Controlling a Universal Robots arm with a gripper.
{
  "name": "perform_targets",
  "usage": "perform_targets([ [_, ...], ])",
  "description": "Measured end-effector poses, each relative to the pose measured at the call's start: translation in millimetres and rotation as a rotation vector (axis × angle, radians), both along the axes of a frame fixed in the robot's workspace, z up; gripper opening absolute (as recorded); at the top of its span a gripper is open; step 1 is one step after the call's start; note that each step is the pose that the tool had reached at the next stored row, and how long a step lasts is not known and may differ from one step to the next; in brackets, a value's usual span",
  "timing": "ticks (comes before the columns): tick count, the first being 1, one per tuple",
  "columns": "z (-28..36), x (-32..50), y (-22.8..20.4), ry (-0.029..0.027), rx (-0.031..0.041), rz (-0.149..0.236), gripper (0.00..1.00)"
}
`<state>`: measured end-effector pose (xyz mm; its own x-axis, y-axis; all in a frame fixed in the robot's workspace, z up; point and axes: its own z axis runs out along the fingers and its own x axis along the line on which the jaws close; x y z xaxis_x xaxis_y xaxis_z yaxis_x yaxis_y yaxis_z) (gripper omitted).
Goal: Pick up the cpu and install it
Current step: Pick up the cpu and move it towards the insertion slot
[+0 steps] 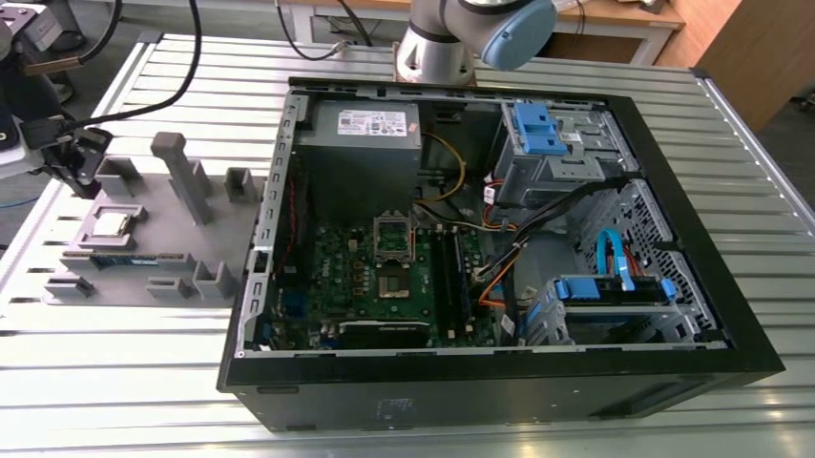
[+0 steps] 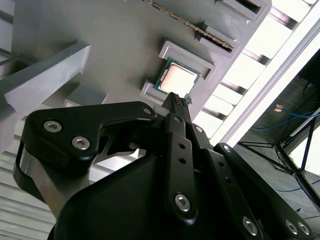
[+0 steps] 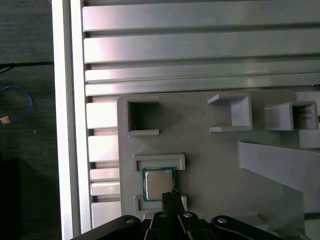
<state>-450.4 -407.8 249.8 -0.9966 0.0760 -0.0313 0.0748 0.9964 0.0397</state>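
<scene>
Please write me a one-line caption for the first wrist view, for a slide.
Black gripper close to a corner of the small silver-topped square cpu, seated in its grey plastic holder tray.

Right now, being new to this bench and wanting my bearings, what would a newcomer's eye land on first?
First, the big open black metal computer case mid-table in the exterior view, its green motherboard exposed. At the exterior view's left, a grey plastic fixture tray cradles the small square silver-topped cpu. In both wrist views the closed black gripper points at that chip.
</scene>
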Motion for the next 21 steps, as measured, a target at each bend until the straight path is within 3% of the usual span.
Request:
perform_targets([
  [21,-5.6,-3.0,-0.1,-0.0002,0.0001,0.000,0.11],
])
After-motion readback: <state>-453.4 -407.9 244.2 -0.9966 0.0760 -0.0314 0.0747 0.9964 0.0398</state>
